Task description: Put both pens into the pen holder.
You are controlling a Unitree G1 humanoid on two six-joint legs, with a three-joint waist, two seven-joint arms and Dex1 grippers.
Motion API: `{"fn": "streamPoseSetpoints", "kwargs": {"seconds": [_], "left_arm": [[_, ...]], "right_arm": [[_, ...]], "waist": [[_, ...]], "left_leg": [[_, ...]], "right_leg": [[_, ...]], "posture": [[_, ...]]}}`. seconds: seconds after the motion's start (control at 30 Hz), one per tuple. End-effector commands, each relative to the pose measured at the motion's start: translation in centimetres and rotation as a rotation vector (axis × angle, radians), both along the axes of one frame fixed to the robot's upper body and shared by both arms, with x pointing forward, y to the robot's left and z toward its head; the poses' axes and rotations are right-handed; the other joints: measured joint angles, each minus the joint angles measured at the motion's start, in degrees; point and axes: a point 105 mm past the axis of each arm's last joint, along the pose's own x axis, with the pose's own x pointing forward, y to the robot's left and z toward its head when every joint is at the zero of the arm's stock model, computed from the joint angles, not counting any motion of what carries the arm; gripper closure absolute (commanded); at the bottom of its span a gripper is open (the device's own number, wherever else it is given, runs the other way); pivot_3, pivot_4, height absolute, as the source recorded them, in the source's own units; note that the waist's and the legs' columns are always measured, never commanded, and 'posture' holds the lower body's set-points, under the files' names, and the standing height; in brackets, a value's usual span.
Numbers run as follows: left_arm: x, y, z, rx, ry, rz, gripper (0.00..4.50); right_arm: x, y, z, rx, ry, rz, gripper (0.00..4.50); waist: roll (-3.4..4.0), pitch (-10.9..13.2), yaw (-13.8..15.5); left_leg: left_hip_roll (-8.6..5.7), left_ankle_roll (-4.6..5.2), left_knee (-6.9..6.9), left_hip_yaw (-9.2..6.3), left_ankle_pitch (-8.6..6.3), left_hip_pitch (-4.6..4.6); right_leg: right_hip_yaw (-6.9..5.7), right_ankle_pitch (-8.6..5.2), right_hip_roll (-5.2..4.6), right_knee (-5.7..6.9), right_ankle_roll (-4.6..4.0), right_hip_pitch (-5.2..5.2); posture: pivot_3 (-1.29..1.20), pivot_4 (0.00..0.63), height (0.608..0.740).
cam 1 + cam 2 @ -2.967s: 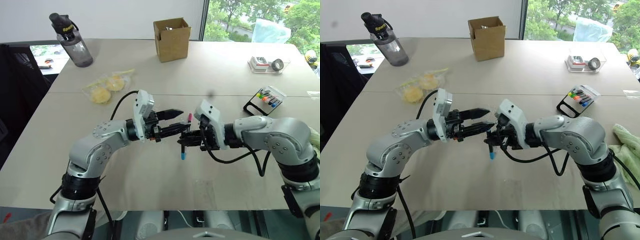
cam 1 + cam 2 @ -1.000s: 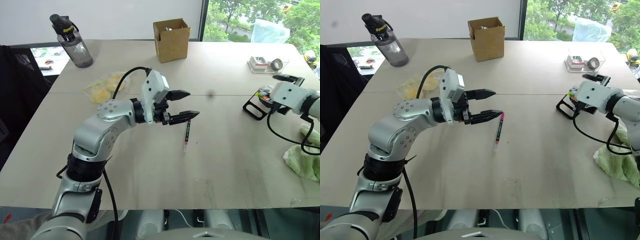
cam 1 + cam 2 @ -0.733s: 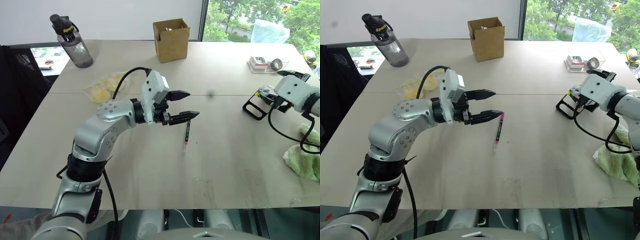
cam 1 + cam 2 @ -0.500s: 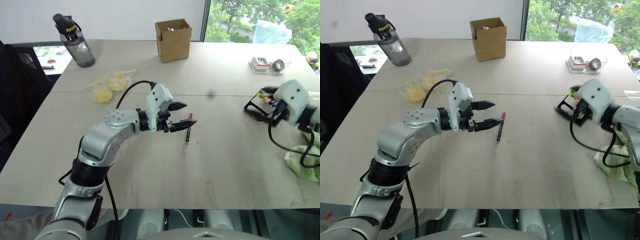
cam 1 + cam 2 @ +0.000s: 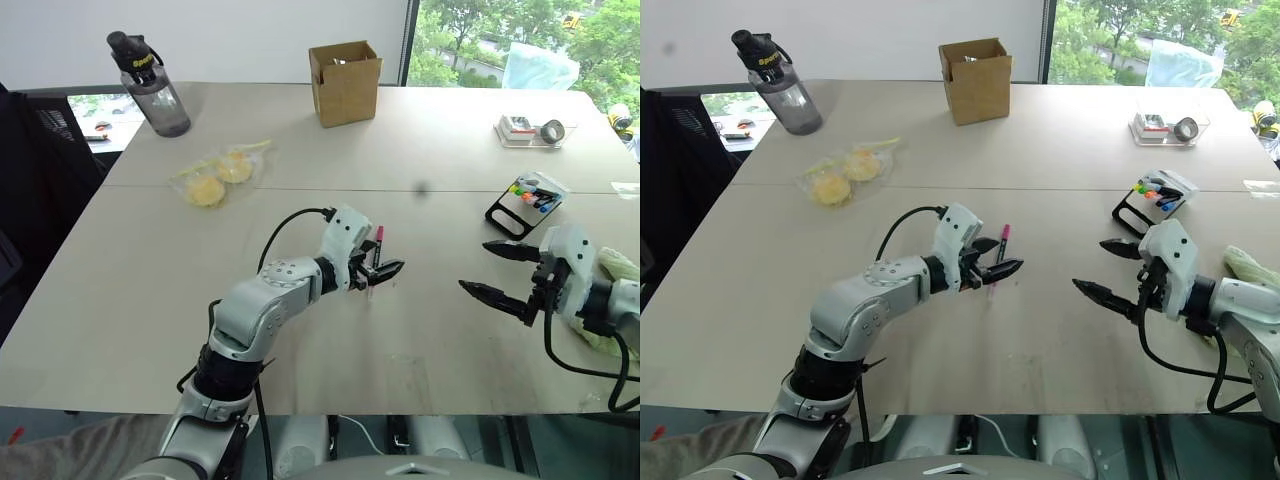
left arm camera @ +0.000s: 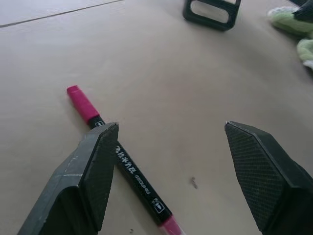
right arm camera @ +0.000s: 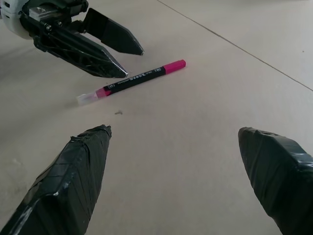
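A wide beige worktop (image 5: 300, 330) filled the scene, split by a seam running across it, with a white wall and a window onto green trees beyond its far edge. At twelve o'clock stood a brown cardboard box (image 5: 345, 80); at ten o'clock a dark water bottle (image 5: 150, 82), with a clear bag of yellow items (image 5: 218, 172) nearer the centre. At two o'clock a clear tray (image 5: 532, 128) held a tape roll.

The magenta-capped pen (image 5: 995, 262) lay flat at the centre — the left pincer (image 5: 378, 271) hovered low over it, fingers spread to either side of the barrel, not gripping. The right pincer (image 5: 1108, 268) hung at four o'clock, fingers spread wide and empty, well apart from the pen, with bare worktop between the two arms.

The pen holder (image 5: 527, 203) lay at three o'clock, just beyond the right pincer, coloured marker ends showing — which pens were inside was too small to make out. A green cloth (image 5: 1252, 268) was cut off at the right edge.
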Motion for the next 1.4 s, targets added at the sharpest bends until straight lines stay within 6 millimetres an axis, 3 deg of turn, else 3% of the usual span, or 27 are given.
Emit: {"fn": "streamPoseSetpoints", "kwargs": {"seconds": [0.03, 0.23, 0.37, 0.63, 0.77, 0.87, 0.97, 1.3, 1.4], "left_arm": [[0.3, -0.3, 0.7, 0.044, -0.067, 0.051, 0.9], [1.8, 1.0, -1.0, 0.155, -0.001, 0.203, 0.9], [1.0, 1.1, -3.7, 0.213, 0.16, 0.194, 0.9], [0.5, 1.1, -4.4, 0.26, 0.208, 0.169, 0.9], [0.5, 1.3, -4.6, 0.272, 0.213, 0.174, 2.06], [0.8, 1.6, -4.7, 0.298, 0.204, 0.192, 3.34], [0.8, 1.8, -4.8, 0.314, 0.203, 0.196, 4.49], [0.8, 2.3, -5.0, 0.341, 0.195, 0.206, 4.49], [1.2, 2.1, -4.1, 0.341, 0.105, 0.188, 4.49]], "right_arm": [[-0.1, -0.4, 0.8, -0.02, -0.071, -0.03, 0.07], [-0.3, -0.8, 0.5, -0.028, -0.059, -0.05, 0.07], [-0.2, -0.9, 0.1, -0.044, -0.054, -0.059, 0.07], [-0.3, -0.9, 0.0, -0.05, -0.056, -0.064, 0.07], [-0.4, -1.0, 0.0, -0.053, -0.053, -0.064, 0.0], [-0.4, -0.9, 0.0, -0.045, -0.045, -0.055, 0.0], [-0.5, -0.8, 0.0, -0.045, -0.041, -0.048, 0.0], [-0.4, -0.7, -0.1, -0.047, -0.039, -0.041, 0.0], [-0.4, -0.5, 0.1, -0.026, -0.043, -0.037, 0.0]], "waist": [[0.0, 0.0, 0.0], [0.0, 0.0, 0.0], [0.0, 0.0, 0.0], [0.03, -0.1, 0.0], [0.03, -0.2, 0.0], [0.01, -0.2, -0.1], [0.0, -0.2, -0.1], [0.01, -0.2, -0.3], [0.01, -0.2, -0.3]], "left_leg": [[0.0, 0.0, 0.0, 0.0, 0.0, -0.01], [0.0, 0.01, 0.0, -0.03, 0.0, 0.0], [0.0, 0.01, 0.0, -0.01, -0.01, 0.01], [0.0, 0.01, 0.0, -0.01, 0.0, 0.04], [0.0, 0.01, 0.0, -0.01, -0.01, 0.05], [0.0, 0.01, 0.0, -0.01, -0.01, 0.07], [0.0, 0.24, -0.1, -0.01, -0.15, 0.66], [0.04, 0.26, -0.13, -0.01, -0.16, 0.83], [0.04, 0.26, -0.13, 0.0, -0.16, 0.83]], "right_leg": [[0.0, 0.0, -0.01, -0.02, 0.0, 0.0], [-0.02, 0.0, 0.01, -0.01, 0.0, 0.0], [0.0, -0.01, 0.03, -0.01, 0.0, 0.0], [0.01, -0.01, 0.03, -0.01, 0.0, 0.01], [0.02, -0.01, 0.02, -0.01, 0.0, 0.02], [0.02, -0.01, 0.02, -0.03, 0.0, 0.05], [0.03, -0.04, 0.02, -0.08, -0.02, 0.6], [0.05, -0.05, 0.05, -0.11, -0.03, 0.77], [0.06, -0.05, 0.01, -0.11, -0.03, 0.77]], "posture": [[0.0, 0.15, 0.736], [0.0, 0.15, 0.736], [0.0, 0.15, 0.736], [0.0, 0.15, 0.736], [0.0, 0.15, 0.736], [0.0, 0.15, 0.736], [0.0, 0.15, 0.736], [0.0, 0.15, 0.736], [0.0, 0.15, 0.736]]}}
